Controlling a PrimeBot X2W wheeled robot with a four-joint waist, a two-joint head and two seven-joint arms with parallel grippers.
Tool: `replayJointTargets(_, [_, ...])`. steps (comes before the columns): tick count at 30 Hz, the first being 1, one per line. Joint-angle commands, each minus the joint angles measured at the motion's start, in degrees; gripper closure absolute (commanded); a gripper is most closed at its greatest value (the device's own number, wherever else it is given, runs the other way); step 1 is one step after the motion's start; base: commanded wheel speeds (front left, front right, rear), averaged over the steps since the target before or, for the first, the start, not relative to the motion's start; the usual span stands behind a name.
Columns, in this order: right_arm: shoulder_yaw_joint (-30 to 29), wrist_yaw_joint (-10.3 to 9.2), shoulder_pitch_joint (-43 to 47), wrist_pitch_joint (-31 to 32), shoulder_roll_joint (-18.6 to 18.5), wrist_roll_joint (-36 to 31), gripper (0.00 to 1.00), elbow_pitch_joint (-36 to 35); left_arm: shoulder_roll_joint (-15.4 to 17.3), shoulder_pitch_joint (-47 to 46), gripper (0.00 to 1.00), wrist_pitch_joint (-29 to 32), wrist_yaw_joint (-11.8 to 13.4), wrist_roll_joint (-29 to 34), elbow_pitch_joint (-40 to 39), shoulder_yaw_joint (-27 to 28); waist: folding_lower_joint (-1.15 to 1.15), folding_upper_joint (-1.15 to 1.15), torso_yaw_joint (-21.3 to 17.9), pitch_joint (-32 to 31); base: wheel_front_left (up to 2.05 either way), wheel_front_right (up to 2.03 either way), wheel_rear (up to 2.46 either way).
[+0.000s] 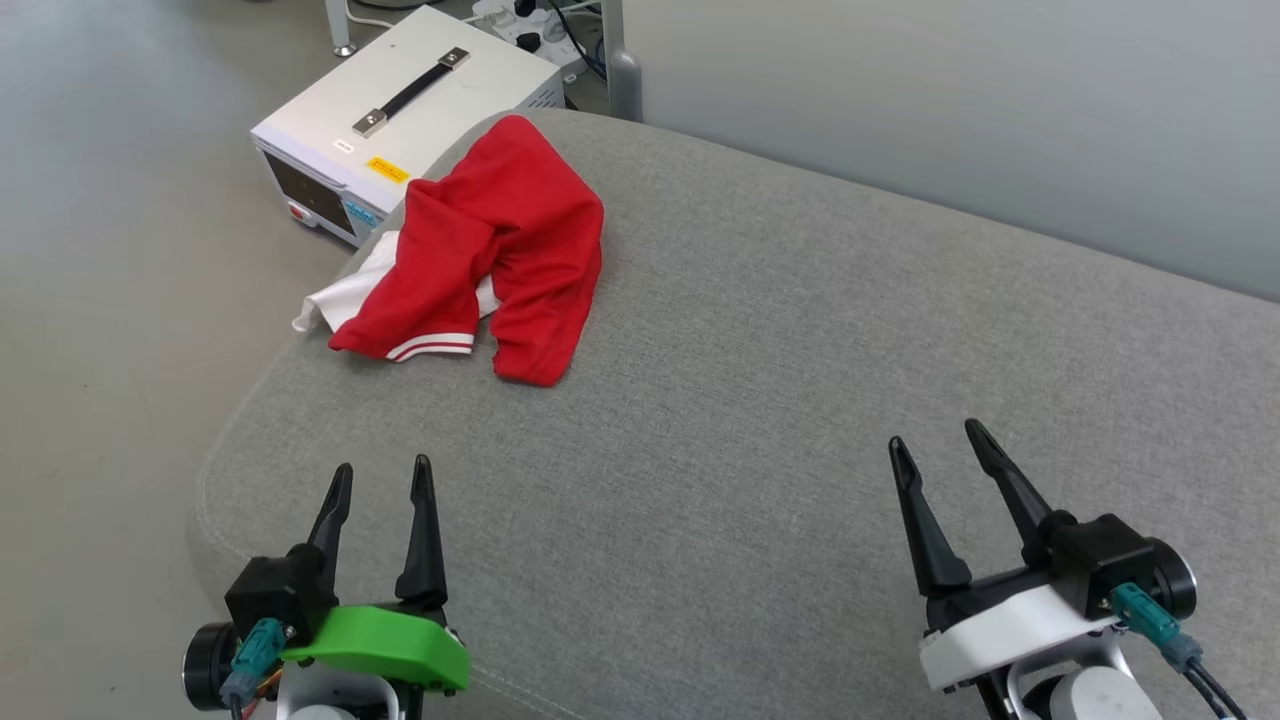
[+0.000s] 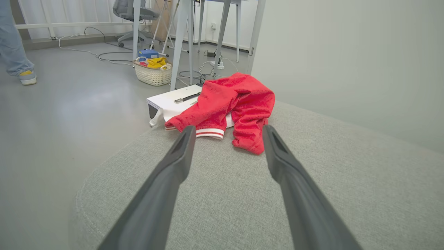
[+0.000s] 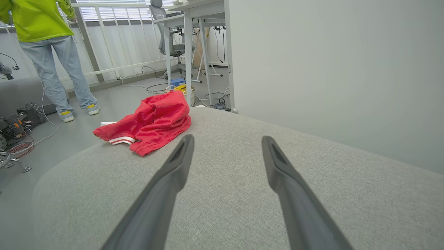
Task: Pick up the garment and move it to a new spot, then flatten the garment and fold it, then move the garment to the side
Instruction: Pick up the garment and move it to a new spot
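A: Pincers first: left gripper (image 1: 383,465) and right gripper (image 1: 933,434) both spread wide, holding nothing; both over the grey cushion (image 1: 750,400).
B: And the garment (image 1: 500,230)?
A: Crumpled at the cushion's far left edge, well apart from both; the yellow label (image 1: 387,170) on the white box (image 1: 420,90) behind it is too small to read.

You will find the garment (image 1: 520,210) on the cushion (image 1: 750,400), ahead of your left gripper (image 1: 383,465), the box (image 1: 480,85) beyond it.

Count was: 1 garment (image 1: 500,230), 2 tools (left tool (image 1: 383,464), right tool (image 1: 933,433)), 1 white case (image 1: 480,90), 1 basket (image 2: 152,74), 1 person (image 3: 52,52), 1 grey cushion (image 1: 750,400).
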Motion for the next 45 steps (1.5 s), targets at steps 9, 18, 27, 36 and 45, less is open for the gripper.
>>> replayJointTargets(9, [0.11,-0.04,-4.00,-0.34,-3.59,-1.51,0.00,-1.96,2.13,-11.23,0.00,-0.34,-3.92,-0.23,9.70,2.39,0.00,-0.01,-6.48,10.83,0.00,0.00,0.00])
replayJointTargets(18, [0.16,-0.04,-7.02,-0.34,-6.26,-2.11,0.00,-4.25,14.09,-30.01,0.00,9.32,-5.75,-4.14,20.86,1.56,0.00,-0.01,-11.53,19.81,0.00,0.00,0.00])
replayJointTargets(27, [-0.10,-0.04,-9.43,-0.29,-6.51,-2.31,0.00,-5.37,25.83,-41.38,0.00,25.89,-5.89,-14.93,28.24,-9.23,0.00,-0.01,-15.42,26.23,0.00,0.00,0.00])
replayJointTargets(36, [0.38,-0.04,-10.46,-0.32,-6.63,-2.65,0.00,-4.99,30.12,-45.65,0.00,24.76,-5.90,-16.17,37.42,-11.31,0.00,-0.01,-16.53,28.42,0.00,0.00,0.00])
replayJointTargets(45, [0.25,-0.04,-10.53,-0.33,-6.39,-2.94,0.00,-4.04,30.90,-47.05,1.00,19.32,-5.91,-16.63,42.74,-13.98,0.00,-0.01,-15.56,26.23,0.00,0.00,0.00])
